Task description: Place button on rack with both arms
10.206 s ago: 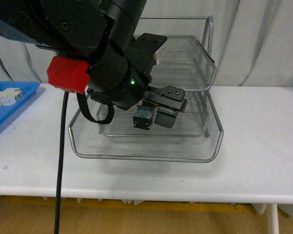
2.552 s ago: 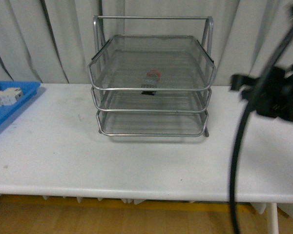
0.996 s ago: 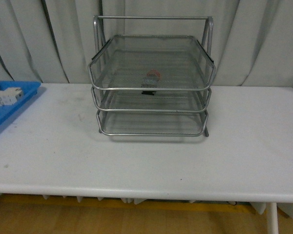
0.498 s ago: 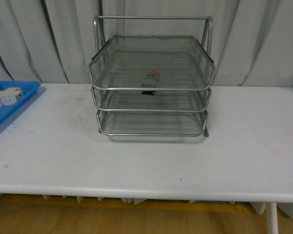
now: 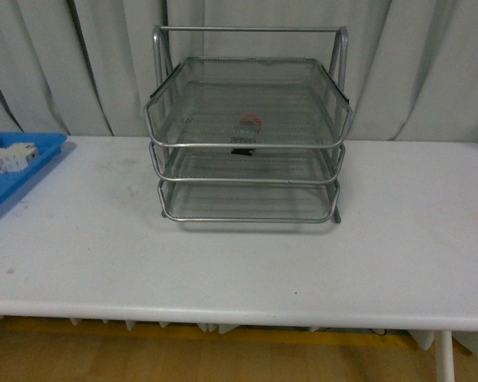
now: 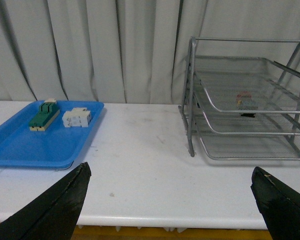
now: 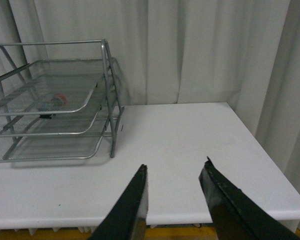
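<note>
Where it rests, red-capped button (image 5: 251,123), dark body, rack (image 5: 247,143) middle tier

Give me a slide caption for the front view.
Red-capped push-button resting in the silver three-tier wire-mesh rack on a white table, no arms in view.

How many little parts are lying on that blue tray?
2 show. On the blue tray, a green-and-cream component lies toward the back, and a white terminal block sits beside it, on the rack's side. Nothing else appears on the tray.
</note>
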`<control>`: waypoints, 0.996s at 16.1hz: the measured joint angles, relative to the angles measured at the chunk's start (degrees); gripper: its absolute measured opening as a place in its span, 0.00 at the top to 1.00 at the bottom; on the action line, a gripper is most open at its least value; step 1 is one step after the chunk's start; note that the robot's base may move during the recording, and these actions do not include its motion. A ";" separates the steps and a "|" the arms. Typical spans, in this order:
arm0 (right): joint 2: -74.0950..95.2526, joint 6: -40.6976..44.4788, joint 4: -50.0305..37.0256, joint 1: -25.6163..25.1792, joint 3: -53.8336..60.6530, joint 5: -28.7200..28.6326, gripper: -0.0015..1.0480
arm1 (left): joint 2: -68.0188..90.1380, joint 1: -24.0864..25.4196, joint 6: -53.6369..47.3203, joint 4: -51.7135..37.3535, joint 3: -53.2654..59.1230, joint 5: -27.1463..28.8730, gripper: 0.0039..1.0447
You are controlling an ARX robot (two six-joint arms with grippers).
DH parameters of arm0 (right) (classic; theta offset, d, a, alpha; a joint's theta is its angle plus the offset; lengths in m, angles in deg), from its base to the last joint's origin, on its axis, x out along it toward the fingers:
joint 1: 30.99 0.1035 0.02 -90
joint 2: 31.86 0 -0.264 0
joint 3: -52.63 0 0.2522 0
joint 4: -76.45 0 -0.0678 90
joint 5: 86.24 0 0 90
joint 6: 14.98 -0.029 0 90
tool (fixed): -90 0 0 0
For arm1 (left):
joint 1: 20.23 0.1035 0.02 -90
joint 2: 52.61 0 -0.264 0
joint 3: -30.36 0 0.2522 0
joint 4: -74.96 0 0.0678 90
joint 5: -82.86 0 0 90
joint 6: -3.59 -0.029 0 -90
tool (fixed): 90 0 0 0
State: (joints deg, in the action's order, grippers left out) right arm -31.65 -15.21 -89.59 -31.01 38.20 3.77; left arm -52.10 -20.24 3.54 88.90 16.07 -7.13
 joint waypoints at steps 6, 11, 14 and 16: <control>0.00 -0.04 0.00 0.00 0.00 0.00 0.05 | 0.00 0.00 0.00 0.00 0.00 0.00 0.06; 0.00 0.00 0.00 0.00 0.00 0.00 0.06 | 0.00 0.00 0.00 0.00 0.00 0.00 0.06; 0.00 0.00 0.00 0.00 0.00 0.00 0.06 | 0.00 0.00 0.00 0.00 0.00 -0.02 0.06; 0.00 0.00 0.00 0.00 0.00 0.00 0.06 | 0.00 0.00 0.00 0.02 0.00 -0.02 0.06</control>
State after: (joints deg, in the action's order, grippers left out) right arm -31.65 -15.21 -89.59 -31.01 38.20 3.77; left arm -52.10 -20.24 3.54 88.93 16.07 -7.15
